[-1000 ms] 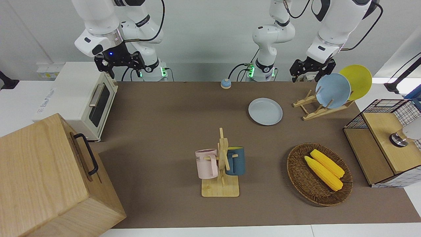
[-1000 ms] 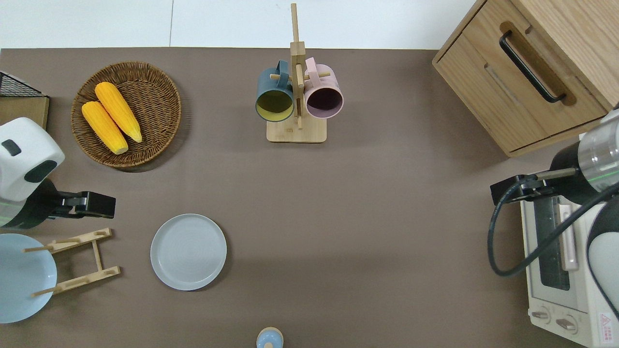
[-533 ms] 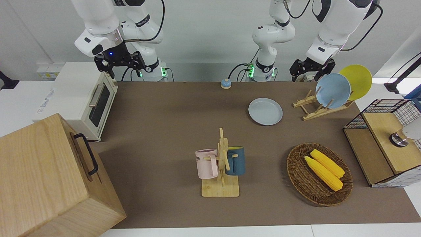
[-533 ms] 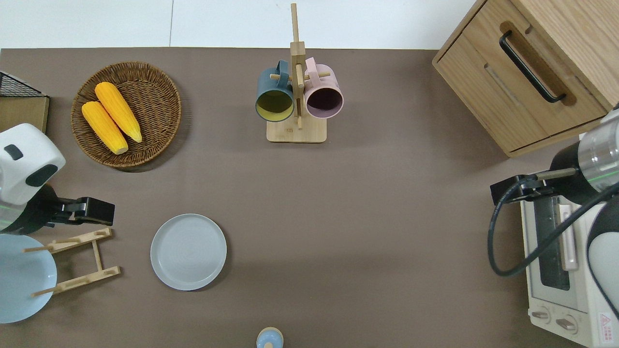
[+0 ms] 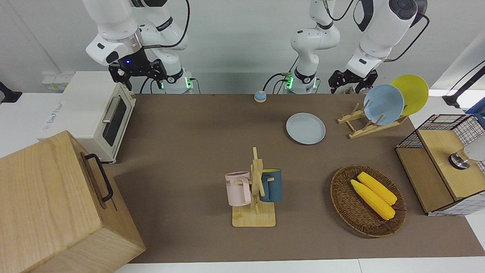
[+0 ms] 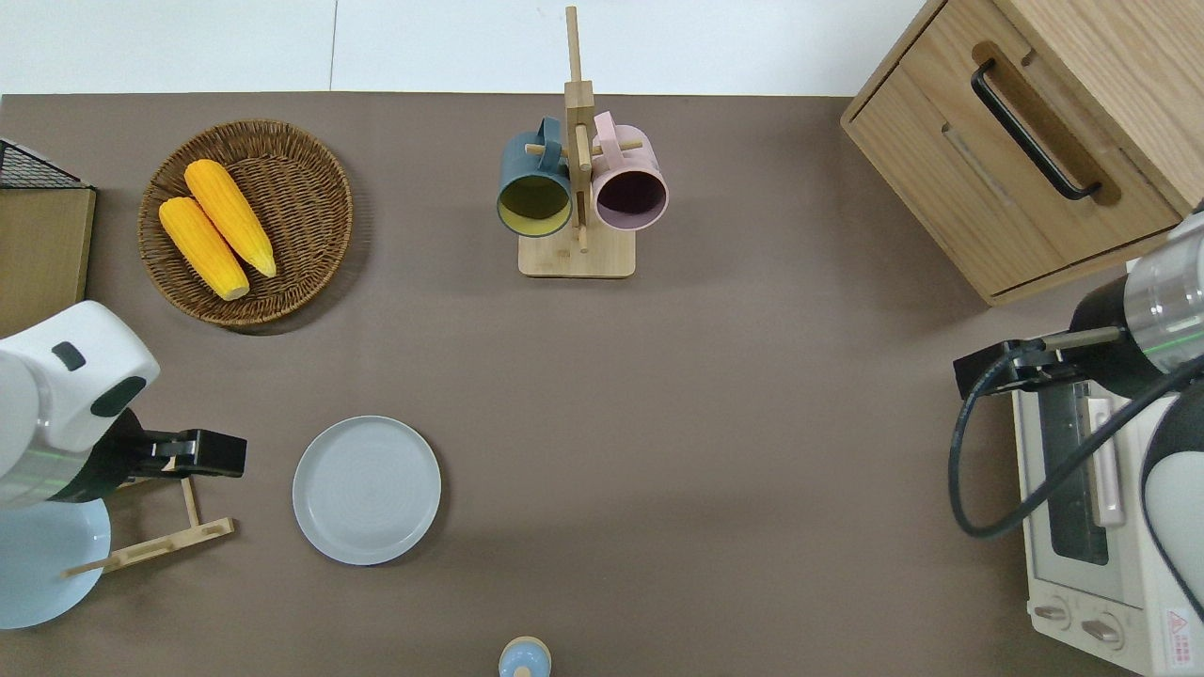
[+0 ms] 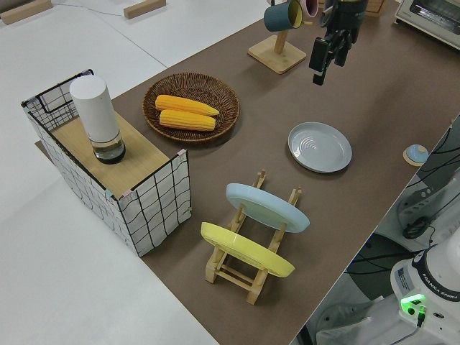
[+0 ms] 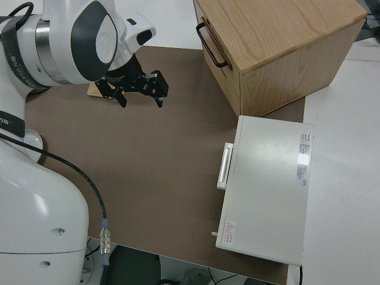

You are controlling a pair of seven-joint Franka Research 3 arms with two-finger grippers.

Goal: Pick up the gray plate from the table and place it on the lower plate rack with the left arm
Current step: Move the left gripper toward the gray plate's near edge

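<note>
The gray plate lies flat on the brown mat and also shows in the front view and the left side view. The light-wood plate rack stands beside it toward the left arm's end. It holds a light blue plate and a yellow plate in its raised slots. Its slots nearest the gray plate hold nothing. My left gripper hangs open and empty over the rack's low end, beside the gray plate. My right gripper is parked and open.
A mug tree with two mugs stands mid-table. A wicker basket with two corn cobs lies farther from the robots than the rack. A wire crate, a toaster oven, a wooden cabinet and a small blue bell line the edges.
My left gripper has moved nearer to the robots and slightly toward the gray plate, coming over the rack's low end. Nothing else moved.
</note>
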